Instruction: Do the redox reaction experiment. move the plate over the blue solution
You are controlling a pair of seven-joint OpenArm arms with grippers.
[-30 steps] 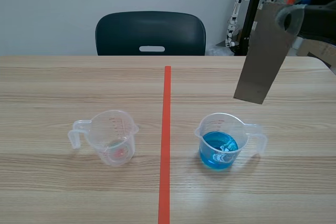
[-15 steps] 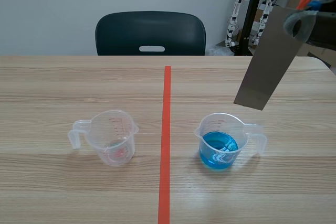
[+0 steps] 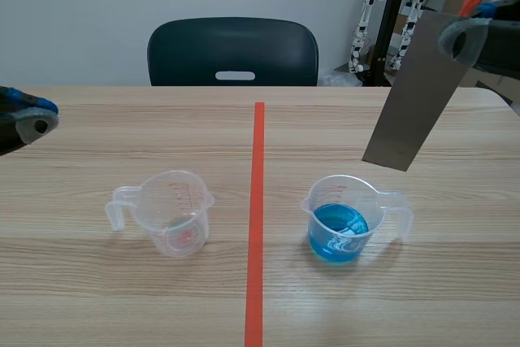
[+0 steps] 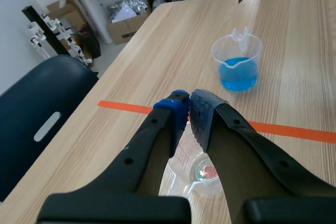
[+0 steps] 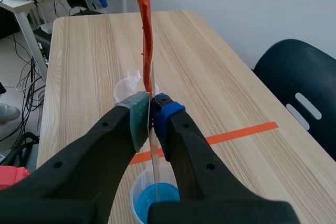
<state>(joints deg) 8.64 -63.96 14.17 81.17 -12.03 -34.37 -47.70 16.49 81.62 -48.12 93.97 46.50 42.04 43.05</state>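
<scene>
While clear of the blue-liquid beaker, plate pinched in right claw, left claw pressed together.

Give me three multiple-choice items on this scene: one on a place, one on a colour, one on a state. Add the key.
1. Where is the grey plate?
A. Standing in a cup
B. In the air, held by the right gripper
C. Flat on the table

2. What colour is the liquid in the cup on the right arm's side?
A. Blue
B. Green
C. Yellow

3. How does the left gripper stand?
A. Open
B. Shut on a cup
C. Shut on nothing

Key: 1 B, the plate's lower edge hangs clear of the cup's rim in the scene view. 2 A, the liquid shows blue through the clear wall. 3 C, it is closed with nothing in it.
</scene>
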